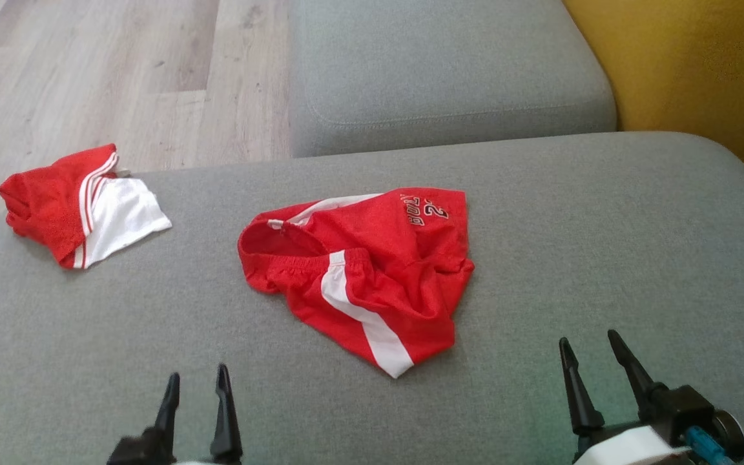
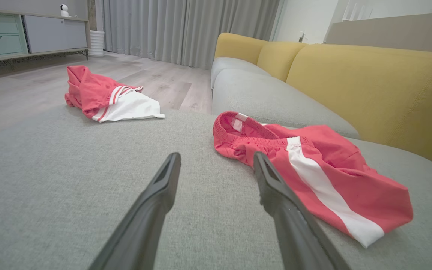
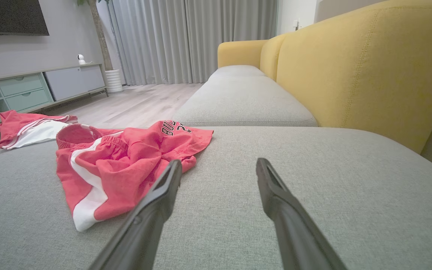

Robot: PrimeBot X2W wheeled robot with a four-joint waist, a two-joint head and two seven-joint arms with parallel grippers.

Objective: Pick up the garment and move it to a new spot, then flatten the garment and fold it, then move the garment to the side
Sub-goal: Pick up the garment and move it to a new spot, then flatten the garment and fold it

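Lying crumpled near the middle of the wide grey cushion (image 1: 604,258), the red shorts (image 1: 359,278) have their elastic waistband gaping open on the left. A white side stripe runs down to the near hem, and printed lettering sits on the far right part.

Both tools hover at the near edge, and neither touches any cloth. The left gripper (image 1: 197,373) is near and to the left of the shorts, its two dark fingers spread apart and holding nothing. The right gripper (image 1: 588,337) is near and to the right, its fingers likewise spread and holding nothing. Plain grey fabric lies between each tool and the shorts.

A second garment (image 1: 81,206), red with white panels and thin stripes, is bunched at the cushion's far left edge, well apart from the shorts. Beyond the cushion a narrower grey seat cushion (image 1: 443,64) runs away along a yellow backrest (image 1: 688,58) on the right. A wooden floor (image 1: 88,71) spreads to the far left.

Across the room stands a low cabinet (image 3: 69,80) with pale green drawers pushed shut, so their contents cannot be told. A small white camera (image 3: 81,59) sits on top. Beside the cabinet, a ribbed white pot (image 3: 113,80) holds a thin plant stem (image 3: 101,37) in front of grey curtains (image 3: 186,41). A dark screen (image 3: 11,17) hangs above the cabinet.
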